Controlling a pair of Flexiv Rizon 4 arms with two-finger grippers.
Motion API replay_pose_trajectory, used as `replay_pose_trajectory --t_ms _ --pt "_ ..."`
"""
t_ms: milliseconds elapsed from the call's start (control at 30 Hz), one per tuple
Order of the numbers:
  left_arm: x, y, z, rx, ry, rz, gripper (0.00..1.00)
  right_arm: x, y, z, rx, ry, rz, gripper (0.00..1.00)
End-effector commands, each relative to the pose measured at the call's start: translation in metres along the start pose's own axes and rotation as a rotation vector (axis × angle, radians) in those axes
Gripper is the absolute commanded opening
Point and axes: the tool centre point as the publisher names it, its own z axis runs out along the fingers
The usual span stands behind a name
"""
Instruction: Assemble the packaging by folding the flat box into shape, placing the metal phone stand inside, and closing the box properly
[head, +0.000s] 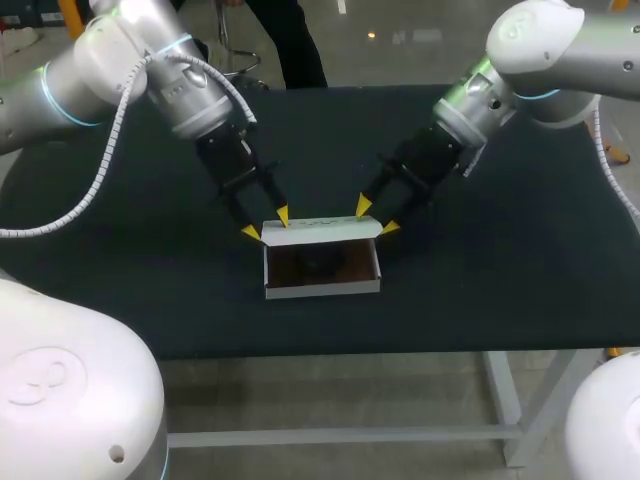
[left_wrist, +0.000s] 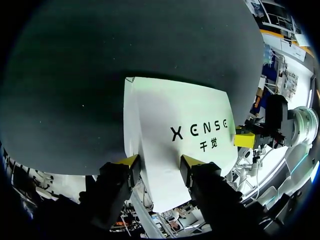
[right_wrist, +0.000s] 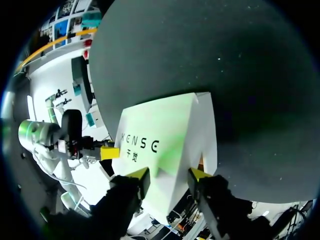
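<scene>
Head view: white cardboard box (head: 322, 285) sitting open mid black matte table (head: 500, 290), interior dark (contents unreadable), lid flap (head: 320, 228) standing up at rear edge. Left gripper (head: 266, 224) and right gripper (head: 376, 218) at its two corners, fingers spread. Left wrist view: smooth flat lid flap between parted fingers, unclamped. Right wrist view: same, fingers apart.

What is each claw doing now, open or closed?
Left claw: open, tips at the box lid.
Right claw: open, tips at the same lid.
</scene>
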Motion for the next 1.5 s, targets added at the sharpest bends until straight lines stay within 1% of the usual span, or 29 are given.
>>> replay_pose_trajectory --t_ms 33,333,367,767,933,1500 --pt "0.003 -0.002 -0.001 -0.008 -0.007 -0.003 0.54 0.003 0.006 -0.001 0.021 0.003 -0.001 0.53" --pt "0.004 -0.004 -0.002 -0.011 -0.011 -0.005 0.53 0.005 0.005 -0.003 0.023 0.006 -0.001 0.51" --pt "0.004 -0.004 -0.002 -0.012 -0.011 -0.004 0.54 0.005 0.005 -0.003 0.023 0.006 0.0 0.53" --pt "0.006 -0.005 -0.004 -0.014 -0.014 -0.006 0.54 0.008 0.006 -0.003 0.027 0.005 0.003 0.53" --pt "0.006 -0.005 -0.004 -0.016 -0.014 -0.007 0.53 0.008 0.007 -0.002 0.03 0.008 0.005 0.5" --pt "0.007 -0.006 -0.006 -0.015 -0.018 -0.009 0.53 0.013 0.01 -0.002 0.027 0.012 0.011 0.49"
